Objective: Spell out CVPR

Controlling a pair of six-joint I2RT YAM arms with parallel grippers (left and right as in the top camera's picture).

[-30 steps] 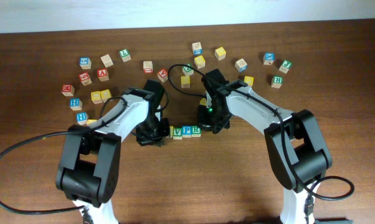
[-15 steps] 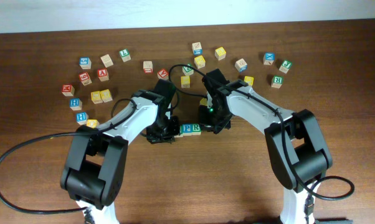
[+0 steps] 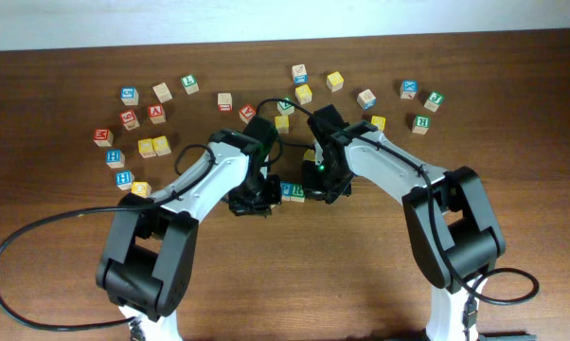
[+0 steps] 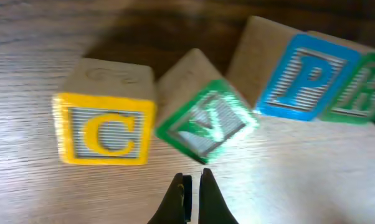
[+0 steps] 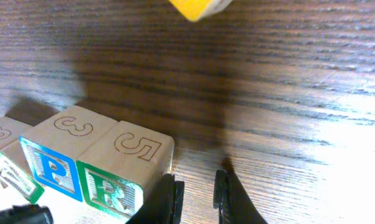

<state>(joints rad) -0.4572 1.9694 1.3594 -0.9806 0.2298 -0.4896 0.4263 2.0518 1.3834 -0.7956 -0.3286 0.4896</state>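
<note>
Row: the C cube (image 4: 103,132), V cube (image 4: 206,123), P cube (image 4: 304,76) and R cube (image 4: 360,87) sit in that order on the tabletop (image 5: 287,93), near the middle of the overhead view
Odd one out: the V cube is turned on its corner, its face skewed against the straight faces of C and P; one corner seems to touch the C cube, though the left wrist view is blurred there
Key relation: the V cube lies straight ahead of the left fingers (image 4: 182,193), just beyond their tips, and the row's long axis runs crosswise to them
Left fingers: pressed together, holding nothing
Right fingers (image 5: 172,194): narrowly parted with bare wood between them, holding nothing; they stand just beside the R cube, at that end of the row
P and R: flush side by side with faces level, their far sides showing a 3 and a 5 in the right wrist view
Nearer fingers: the left pair, by my reading; the right pair is at the far end of the row from the V
Next move calls for: a nudge on the V cube's jutting corner to square it, I judge, gentle enough not to shove C or P out of line
Surface: dark wood-grain tabletop, glossy under the light, so light cubes will likely slide rather than tip
Room: bare wood on the near side of the row; a yellow cube (image 5: 197,7) lies beyond the right fingers, and other lettered cubes (image 3: 155,112) are scattered well apart along the far side
</note>
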